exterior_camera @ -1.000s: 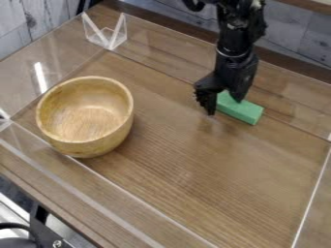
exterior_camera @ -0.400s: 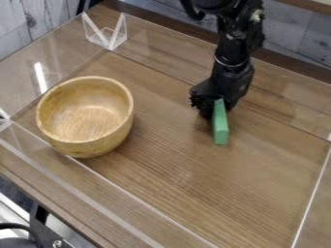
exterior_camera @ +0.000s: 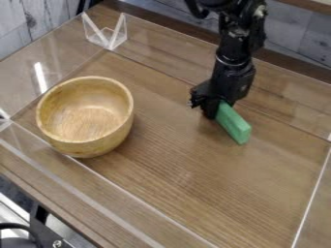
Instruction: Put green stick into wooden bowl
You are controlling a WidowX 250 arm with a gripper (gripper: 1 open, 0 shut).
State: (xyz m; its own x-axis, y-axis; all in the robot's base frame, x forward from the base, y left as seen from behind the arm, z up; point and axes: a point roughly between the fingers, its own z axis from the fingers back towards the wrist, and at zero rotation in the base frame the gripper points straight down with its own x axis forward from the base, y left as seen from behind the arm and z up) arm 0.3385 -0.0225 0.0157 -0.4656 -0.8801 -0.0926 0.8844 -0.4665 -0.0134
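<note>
The robot arm [exterior_camera: 237,44] enters the picture from the top edge, a little to the right of the middle, and it reaches down toward the wooden tabletop [exterior_camera: 175,170]. It is dark, almost black, and its gripper [exterior_camera: 214,105] is at the lower end, over the far right part of the tabletop. The fingers are clenched on the green stick [exterior_camera: 233,126], at the end of it which is nearer to the arm. From there the stick points to the near side and slightly to the right, so its free end sticks out from under the gripper. I cannot tell if the stick touches the tabletop or is a little above it.

The wooden bowl [exterior_camera: 85,116] stands on the left part of the tabletop, near its left edge, and its opening looks upward. The bowl and the stick are well apart, and between them there is bare wood. More bare wood lies in front of the stick, toward the near edge, and also on its right, until the right edge of the tabletop. Near the far left corner stands a small white wire-like object [exterior_camera: 106,32], well apart from the gripper. Some black cables [exterior_camera: 33,231] are at the lower left corner of the view.
</note>
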